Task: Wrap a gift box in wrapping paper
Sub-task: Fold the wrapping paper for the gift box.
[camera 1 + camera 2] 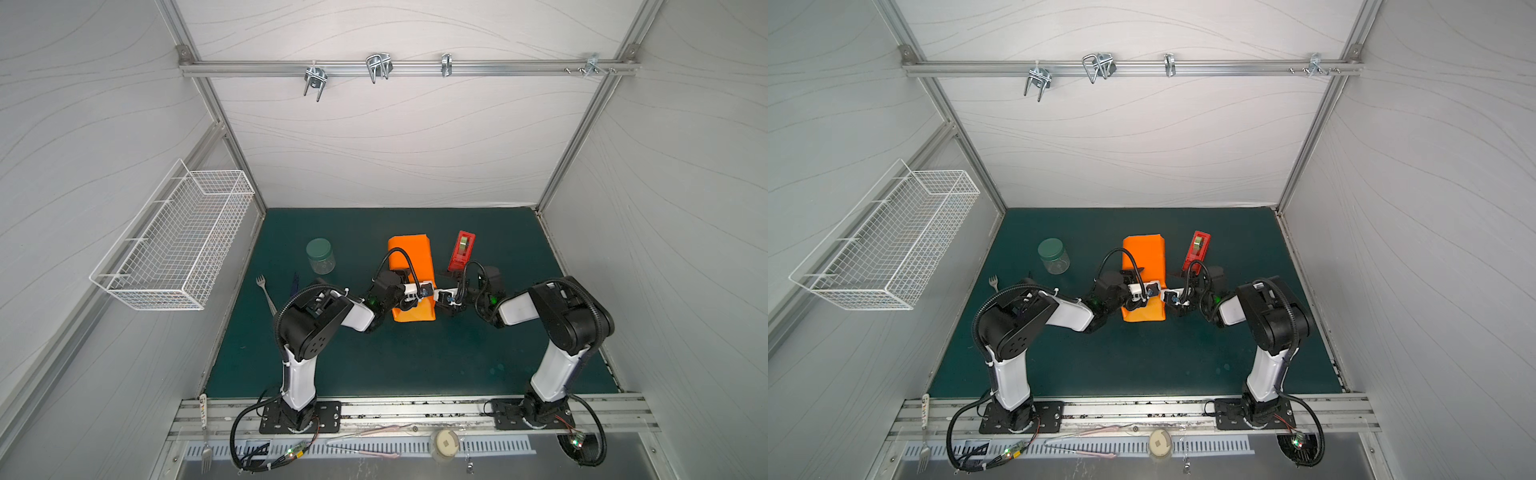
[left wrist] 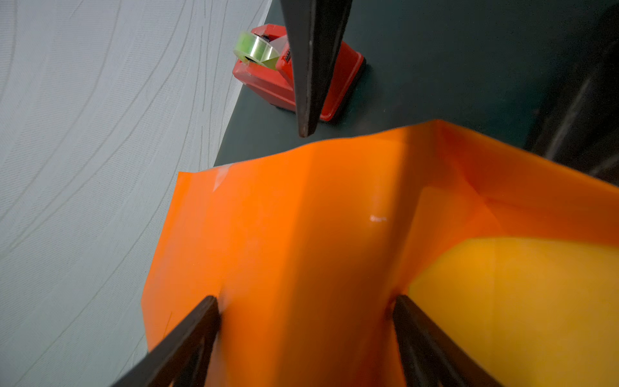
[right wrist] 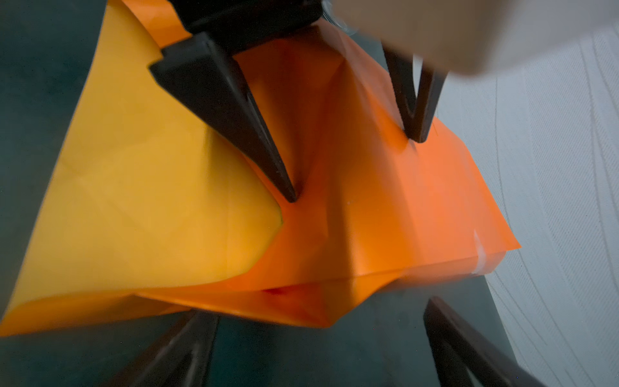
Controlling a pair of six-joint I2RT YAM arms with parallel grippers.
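I see a lidded jar (image 1: 320, 255) on the mat (image 1: 374, 357), a fork (image 1: 262, 286) near it, and a red tape dispenser (image 1: 462, 250) well apart from it.

Left hand (image 1: 1141, 291) over folded orange wrapping paper (image 1: 1144, 255), right hand (image 1: 1177, 296) at its edge

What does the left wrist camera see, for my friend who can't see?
The left gripper, jaws open, rests both fingertips on creased orange wrapping paper. Beyond it a red tape dispenser stands on the dark green table, partly behind a black finger of the right arm.
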